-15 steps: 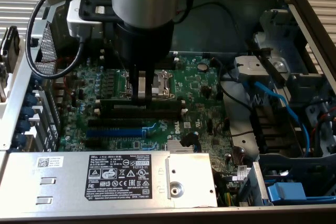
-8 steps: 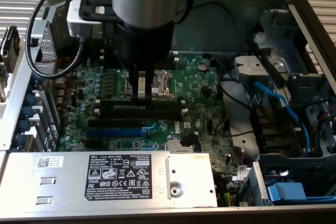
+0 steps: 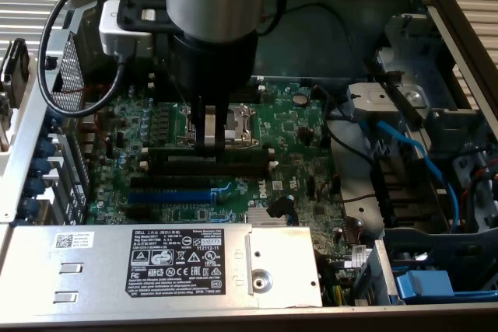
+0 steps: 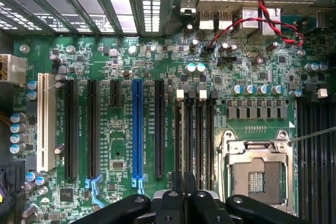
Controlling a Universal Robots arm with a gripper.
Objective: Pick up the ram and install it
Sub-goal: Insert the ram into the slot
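Observation:
The ram (image 3: 167,152) is a long dark strip standing on edge along the black memory slots (image 3: 233,167) in the middle of the green motherboard (image 3: 296,130). My gripper (image 3: 208,144) comes straight down onto its middle, fingers pressed together on it. In the wrist view the gripper (image 4: 184,195) sits over the row of black memory slots (image 4: 202,135) with white end clips. A thin dark edge of the ram (image 4: 184,178) shows between the fingers. Whether the ram is fully down in its slot I cannot tell.
The open CPU socket (image 3: 233,122) (image 4: 257,174) lies just beside the memory slots. A blue slot (image 3: 167,194) (image 4: 137,129) and more black slots lie on the other side. A silver power supply (image 3: 156,262) borders the board in front, blue cables (image 3: 405,145) run at the exterior view's right, and red-black wires (image 4: 262,19) hang near the case wall.

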